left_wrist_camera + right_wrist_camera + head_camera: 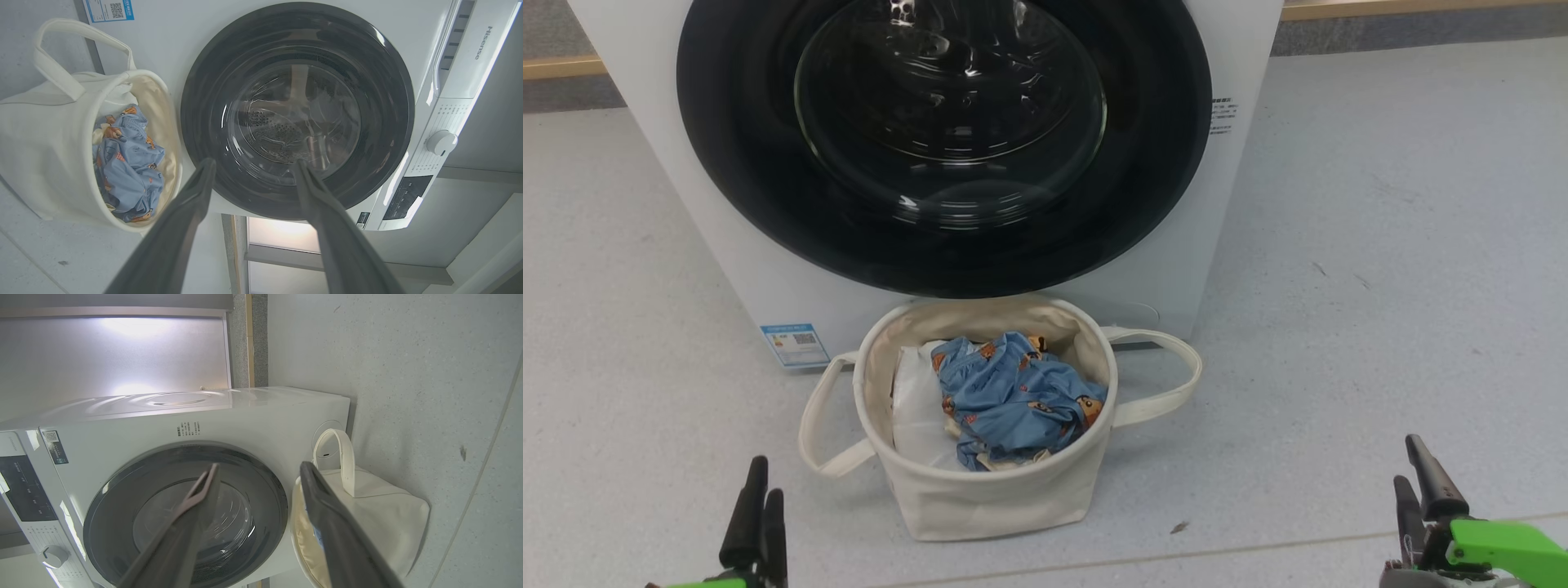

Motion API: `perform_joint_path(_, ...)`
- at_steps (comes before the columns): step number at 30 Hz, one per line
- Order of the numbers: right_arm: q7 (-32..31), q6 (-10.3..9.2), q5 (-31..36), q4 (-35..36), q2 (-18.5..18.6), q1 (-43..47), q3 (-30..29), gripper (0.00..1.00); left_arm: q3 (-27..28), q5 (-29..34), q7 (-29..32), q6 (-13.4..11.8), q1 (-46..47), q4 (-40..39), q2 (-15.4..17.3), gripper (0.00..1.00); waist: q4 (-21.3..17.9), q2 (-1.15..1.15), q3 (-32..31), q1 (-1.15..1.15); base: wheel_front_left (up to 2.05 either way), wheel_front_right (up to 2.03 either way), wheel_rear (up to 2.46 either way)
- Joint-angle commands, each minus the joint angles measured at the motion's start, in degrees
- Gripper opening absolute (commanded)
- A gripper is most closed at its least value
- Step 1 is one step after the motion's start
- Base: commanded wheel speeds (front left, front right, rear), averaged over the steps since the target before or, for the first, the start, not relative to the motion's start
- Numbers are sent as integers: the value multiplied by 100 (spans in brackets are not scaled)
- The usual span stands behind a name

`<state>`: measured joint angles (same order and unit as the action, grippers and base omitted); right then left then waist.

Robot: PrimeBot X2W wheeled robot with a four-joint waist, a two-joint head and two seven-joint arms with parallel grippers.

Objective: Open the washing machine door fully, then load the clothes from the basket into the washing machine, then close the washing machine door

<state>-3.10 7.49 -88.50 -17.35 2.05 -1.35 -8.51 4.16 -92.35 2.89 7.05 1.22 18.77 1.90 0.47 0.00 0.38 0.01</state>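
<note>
washing machine (163, 41) reads Hisense, blue QR label (795, 344) at its base. basket (980, 490) on speckled grey floor (1380, 286). left hand (254, 163), right hand (260, 465) spread, empty.

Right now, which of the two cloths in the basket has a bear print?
The light blue garment, crumpled at the right of the basket in the head view, shows orange-brown bears; the white cloth beside it is plain.
</note>
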Motion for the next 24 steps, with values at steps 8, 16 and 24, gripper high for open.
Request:
perform_joint_path(8,186,0,472,259,35,-390,-20,100,78,257,-172,10,250,-238,55,100,18,0,2,0,0,0,0)
perform_joint_path(16,321,0,1105,442,39,-561,38,100,220,719,-306,13,300,-420,58,100,33,0,6,0,0,0,0)
perform_joint_path(24,455,0,1590,875,43,-727,183,100,316,1336,-440,16,349,-748,62,100,51,0,3,0,0,0,0)
